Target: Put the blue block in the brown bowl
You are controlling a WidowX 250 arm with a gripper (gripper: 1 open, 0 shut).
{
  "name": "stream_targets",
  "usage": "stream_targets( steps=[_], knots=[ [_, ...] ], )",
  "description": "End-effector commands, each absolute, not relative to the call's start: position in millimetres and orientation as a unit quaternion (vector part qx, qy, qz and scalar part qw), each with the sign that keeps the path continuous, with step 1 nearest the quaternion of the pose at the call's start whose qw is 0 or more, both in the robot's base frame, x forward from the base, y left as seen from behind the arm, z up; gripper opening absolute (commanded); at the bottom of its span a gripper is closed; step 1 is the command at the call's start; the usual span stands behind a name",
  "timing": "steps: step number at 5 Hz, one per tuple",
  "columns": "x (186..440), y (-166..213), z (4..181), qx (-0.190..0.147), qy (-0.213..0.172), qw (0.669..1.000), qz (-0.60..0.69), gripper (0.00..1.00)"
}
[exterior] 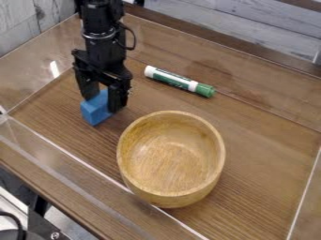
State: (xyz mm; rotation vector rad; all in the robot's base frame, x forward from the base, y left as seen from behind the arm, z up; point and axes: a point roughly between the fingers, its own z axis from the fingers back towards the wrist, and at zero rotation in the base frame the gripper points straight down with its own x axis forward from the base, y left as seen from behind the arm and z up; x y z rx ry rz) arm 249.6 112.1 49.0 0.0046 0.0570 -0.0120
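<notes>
The blue block [94, 112] rests on the wooden table, left of the brown bowl [172, 156]. My black gripper [103, 97] points straight down over the block, open, with one finger on each side of its upper part. The fingers stand low around the block and leave much of its top in view. Nothing lies inside the bowl, which sits to the lower right of the gripper.
A white-and-green marker pen [178, 82] lies on the table behind the bowl, right of the gripper. A clear low wall [38, 141] runs along the table's left and front edges.
</notes>
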Motion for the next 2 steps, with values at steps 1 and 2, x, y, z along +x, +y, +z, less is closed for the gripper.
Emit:
stream_targets(
  steps=[1, 2],
  knots=[
    [252.5, 115.2, 50.4, 0.007, 0.016, 1.000, -0.002, 1.00],
    [252.4, 115.1, 45.3, 0.006, 0.016, 1.000, -0.001, 1.00]
  ],
)
